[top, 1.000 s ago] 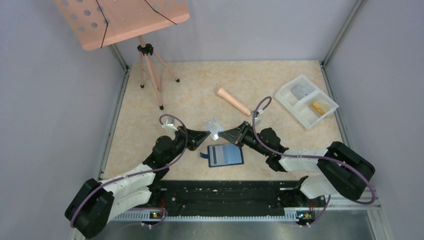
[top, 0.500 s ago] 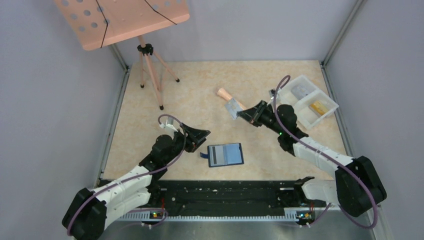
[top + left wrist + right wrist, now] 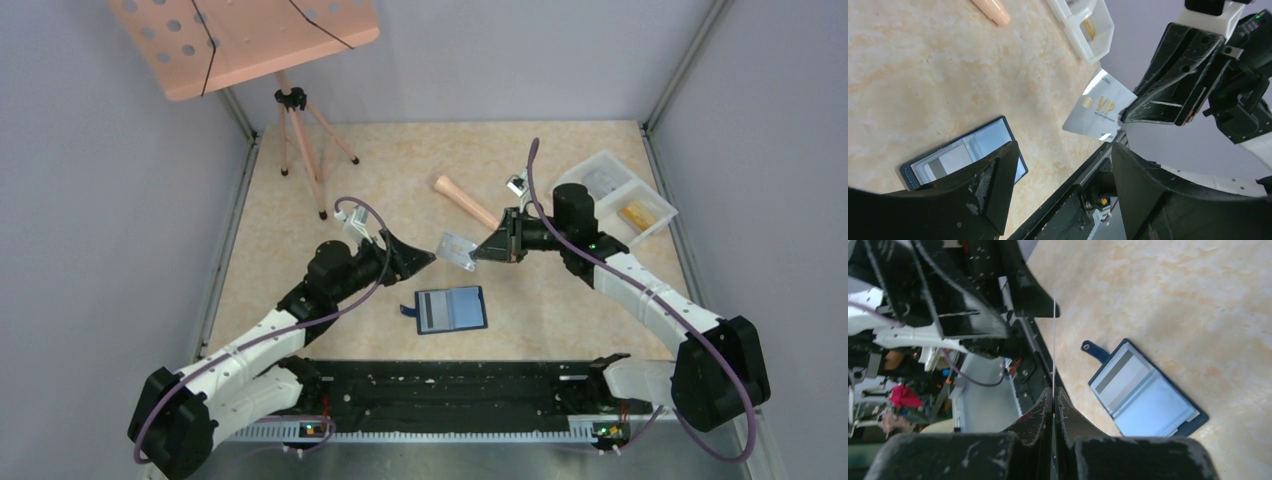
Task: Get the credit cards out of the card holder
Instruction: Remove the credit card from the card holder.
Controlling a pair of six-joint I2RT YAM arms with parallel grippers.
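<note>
The right pincer is clamped on the edge of a silver card, held aloft just before the left pincer, whose jaws gape wide, probably to take it over, while the holder lies open on the tabletop beneath them, another card inside.

The left arm reaches from the near left toward the middle, its end effector pointing right with the fingers spread apart. The right arm stretches in from the right, its end effector pointing left, fingers pinched flat on a credit card.
</note>
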